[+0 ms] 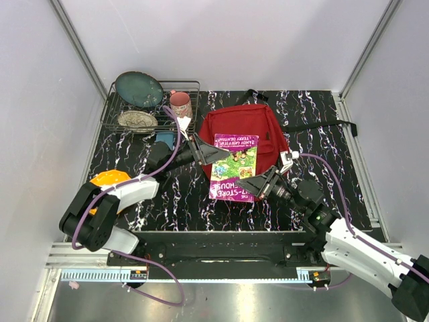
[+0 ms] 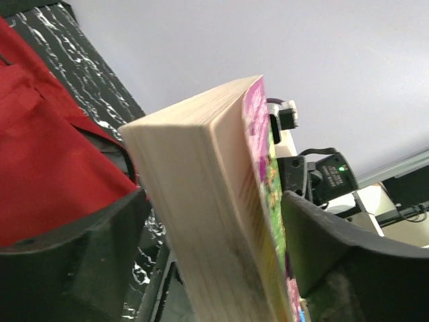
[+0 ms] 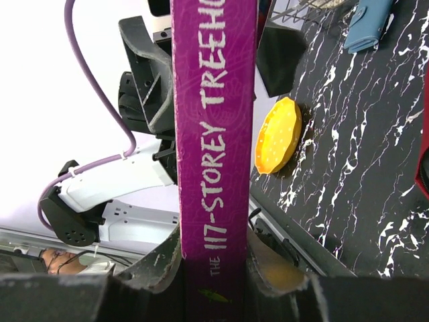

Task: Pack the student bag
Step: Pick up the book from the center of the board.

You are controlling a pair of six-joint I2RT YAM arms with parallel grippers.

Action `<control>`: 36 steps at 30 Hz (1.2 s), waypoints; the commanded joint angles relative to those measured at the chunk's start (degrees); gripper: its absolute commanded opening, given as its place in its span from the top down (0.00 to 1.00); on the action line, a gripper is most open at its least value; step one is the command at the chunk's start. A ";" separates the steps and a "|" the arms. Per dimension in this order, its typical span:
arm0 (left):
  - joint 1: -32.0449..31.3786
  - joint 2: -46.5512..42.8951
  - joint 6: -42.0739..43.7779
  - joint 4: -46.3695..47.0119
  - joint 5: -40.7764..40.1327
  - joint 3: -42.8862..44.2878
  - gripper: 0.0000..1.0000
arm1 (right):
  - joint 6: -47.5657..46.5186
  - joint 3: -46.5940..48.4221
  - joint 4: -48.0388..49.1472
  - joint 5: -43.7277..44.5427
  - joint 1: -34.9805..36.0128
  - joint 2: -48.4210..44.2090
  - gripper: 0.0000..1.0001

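Right claw (image 1: 249, 181) clamps thick paperback (image 1: 234, 157), purple spine; left claw (image 1: 213, 154) released; red fabric student bag (image 1: 268, 131) beneath.

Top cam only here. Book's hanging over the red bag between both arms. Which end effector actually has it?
Observer: Right wrist view shows the right end effector clamped on the purple spine of the book.
Operator: And the left one?
Observer: Left wrist view shows the left end effector wide open, straddling the page edge. A gap shows between one finger and the pages.
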 commanded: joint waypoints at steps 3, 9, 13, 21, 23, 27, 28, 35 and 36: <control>-0.26 -0.41 -0.88 9.35 3.27 3.18 0.56 | -0.75 2.42 7.92 -4.93 0.13 1.77 1.00; -0.26 -0.67 -0.53 7.77 3.63 3.72 1.00 | -3.83 4.97 2.47 -3.44 0.13 2.57 0.95; -0.17 -5.05 4.02 -1.96 0.05 3.45 1.00 | -7.51 8.56 -10.93 2.43 0.13 -0.41 0.67; 0.53 -23.25 8.35 -31.67 -30.62 0.12 1.00 | -4.37 8.58 -31.19 20.55 0.13 -9.02 0.08; 0.71 -27.47 6.08 -33.10 -37.40 -0.50 1.00 | -1.57 6.13 -31.11 20.47 0.13 -11.14 0.05; 0.62 -31.00 1.06 -34.69 -44.88 -2.16 1.00 | 1.52 3.31 -25.85 15.74 0.22 -9.13 0.05; 0.62 -31.35 0.18 -34.95 -46.72 -2.35 1.00 | 2.23 2.78 -21.66 13.11 0.13 -6.43 0.05; 0.18 -30.65 -4.83 -33.55 -48.75 -4.10 1.00 | 5.22 2.24 1.57 7.11 0.40 6.33 0.04; -0.08 -30.39 -5.10 -33.20 -48.84 -4.19 1.00 | 4.79 2.94 2.80 7.20 0.48 7.56 0.04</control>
